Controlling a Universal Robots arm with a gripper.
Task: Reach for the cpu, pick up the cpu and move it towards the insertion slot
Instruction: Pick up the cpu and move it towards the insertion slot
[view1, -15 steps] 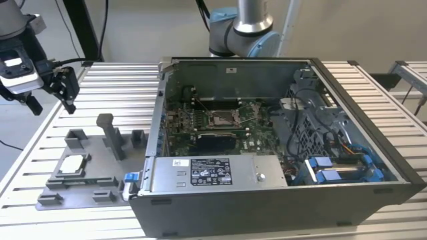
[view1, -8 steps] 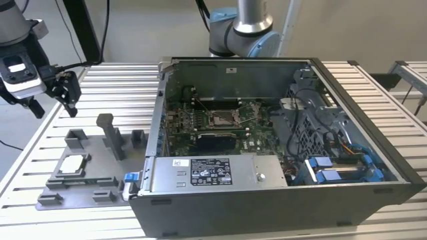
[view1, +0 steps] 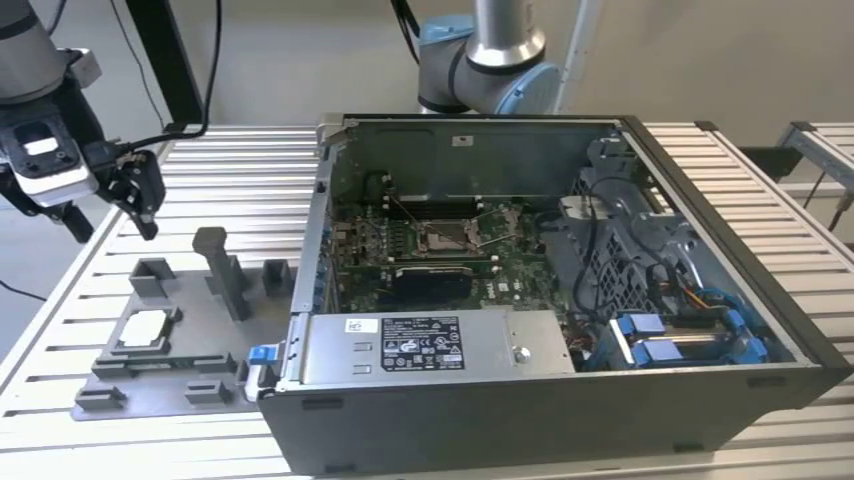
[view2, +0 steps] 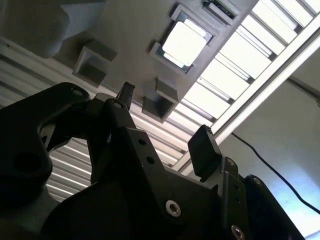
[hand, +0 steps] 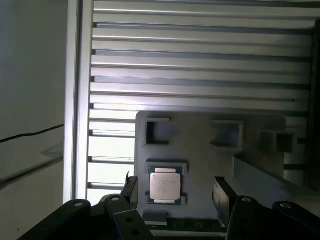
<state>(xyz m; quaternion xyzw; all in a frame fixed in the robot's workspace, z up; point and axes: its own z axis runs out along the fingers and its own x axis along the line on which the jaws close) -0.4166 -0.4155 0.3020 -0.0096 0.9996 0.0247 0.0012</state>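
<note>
The cpu (view1: 144, 330) lies flat, silvery face up, in a square pocket of the grey fixture plate (view1: 200, 335) at the exterior view's left. It appears in both wrist views as a bright square (hand: 165, 185) (view2: 184, 42). My gripper (view1: 114, 232) hangs open well above the plate, a little behind the chip, with nothing between its black fingers (hand: 220, 192). In the first wrist view the gripper (hand: 175, 192) straddles the chip from above. The insertion slot (view1: 441, 237) is a silver-framed socket on the green board inside the open computer case.
The open computer case (view1: 534, 400) fills the table's middle and the exterior view's right. Grey upright blocks (view1: 220, 265) stand on the fixture plate near the chip. A second arm's base (view1: 487, 60) rises behind the case. The slatted aluminium table (view1: 227, 180) surrounds all of it.
</note>
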